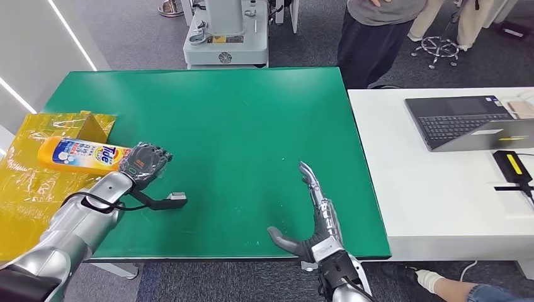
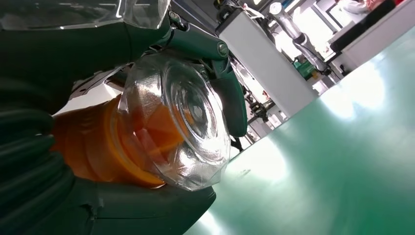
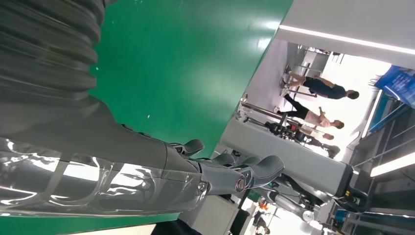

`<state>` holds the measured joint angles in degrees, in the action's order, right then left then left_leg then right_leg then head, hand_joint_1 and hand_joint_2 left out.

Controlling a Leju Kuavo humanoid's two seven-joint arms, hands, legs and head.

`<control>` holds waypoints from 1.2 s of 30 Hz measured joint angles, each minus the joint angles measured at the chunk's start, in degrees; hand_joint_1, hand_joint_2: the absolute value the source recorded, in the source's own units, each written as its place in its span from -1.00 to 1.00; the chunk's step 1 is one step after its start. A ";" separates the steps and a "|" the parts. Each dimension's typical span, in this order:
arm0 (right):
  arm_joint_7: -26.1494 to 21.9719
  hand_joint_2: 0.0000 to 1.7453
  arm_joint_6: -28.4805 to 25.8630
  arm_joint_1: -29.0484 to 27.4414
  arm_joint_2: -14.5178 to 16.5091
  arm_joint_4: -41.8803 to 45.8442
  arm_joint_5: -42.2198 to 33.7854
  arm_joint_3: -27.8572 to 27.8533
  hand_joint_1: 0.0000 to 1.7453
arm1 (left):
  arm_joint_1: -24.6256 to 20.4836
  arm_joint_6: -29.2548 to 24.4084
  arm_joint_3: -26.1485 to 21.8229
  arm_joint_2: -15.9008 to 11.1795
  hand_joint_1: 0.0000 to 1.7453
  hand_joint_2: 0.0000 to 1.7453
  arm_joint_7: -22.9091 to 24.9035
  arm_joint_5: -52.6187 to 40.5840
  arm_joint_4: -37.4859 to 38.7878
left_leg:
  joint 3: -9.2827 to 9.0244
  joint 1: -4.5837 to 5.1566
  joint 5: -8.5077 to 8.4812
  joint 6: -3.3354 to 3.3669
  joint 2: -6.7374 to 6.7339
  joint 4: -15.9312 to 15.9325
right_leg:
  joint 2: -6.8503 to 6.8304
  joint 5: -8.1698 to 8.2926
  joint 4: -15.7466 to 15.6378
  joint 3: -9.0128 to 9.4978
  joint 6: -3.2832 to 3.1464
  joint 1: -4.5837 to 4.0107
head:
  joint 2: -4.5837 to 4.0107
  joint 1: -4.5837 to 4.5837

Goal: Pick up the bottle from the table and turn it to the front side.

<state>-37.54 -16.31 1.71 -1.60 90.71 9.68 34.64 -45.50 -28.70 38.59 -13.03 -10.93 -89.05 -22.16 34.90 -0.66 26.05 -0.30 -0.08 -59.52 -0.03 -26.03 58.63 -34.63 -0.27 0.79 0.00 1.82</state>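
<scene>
The left robot hand (image 1: 146, 163) is at the left of the head view, closed around the cap end of the bottle (image 1: 82, 155). The bottle is orange with a white and blue label, it lies on its side, and its body points to the left edge of the frame, over the yellow plastic sheet (image 1: 31, 189). In the left wrist view the clear cap (image 2: 188, 122) of the bottle is seen very close, with the orange neck behind it and the dark fingers (image 2: 230, 98) wrapped around it. A black bracket with a small camera sticks out from the left wrist above the green desk (image 1: 252, 119).

The right robot hand (image 1: 312, 217) is in the lower middle of the head view, above the near part of the green desk. It is open and holds nothing: the fingers are stretched forward and the thumb stands out to the left.

Behind the yellow plastic sheet there is a small yellow box (image 1: 94, 126). To the right of the green desk stands a white desk (image 1: 428, 201) with an open laptop (image 1: 469, 123) and a black device with a yellow stripe (image 1: 513, 167). At the top of the frame a person (image 1: 374, 31) in dark trousers stands behind the desk, and a grey machine base (image 1: 227, 38) is on the floor.
</scene>
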 joint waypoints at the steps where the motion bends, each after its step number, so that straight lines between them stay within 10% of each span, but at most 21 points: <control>1: 0.01 1.00 0.00 -0.03 0.00 0.00 0.00 -0.02 -1.00 | 0.00 0.11 0.09 -0.07 1.00 1.00 0.00 0.05 0.14 | 0.00 0.00 0.00 0.00 0.00 0.00 | 0.00 0.00 0.00 0.00 0.00 0.00 | 0.00 0.01; 32: 1.72 1.00 0.83 -0.13 0.00 1.88 1.70 -0.02 -1.00 | 5.49 2.04 -3.76 -1.18 1.00 1.00 3.82 2.93 2.31 | 0.01 0.00 0.00 0.00 0.01 0.03 | -0.01 -0.01 0.00 0.00 0.00 0.00 | 0.00 -0.01; 36: 1.72 1.00 1.06 -0.13 0.00 1.88 1.57 -0.02 -1.00 | 5.87 1.80 -4.46 -1.20 -0.52 1.00 4.92 2.51 2.31 | 0.01 0.00 0.00 0.00 0.01 0.03 | -0.01 0.00 0.00 0.01 0.00 0.00 | 0.00 -0.01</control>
<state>-35.82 -15.25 1.58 -1.60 92.59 11.25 34.62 -39.63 -26.90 34.12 -14.23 -6.01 -86.54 -19.85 34.91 -0.66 26.05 -0.30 -0.07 -59.49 -0.04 -26.03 58.63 -34.63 -0.27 0.79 0.00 1.81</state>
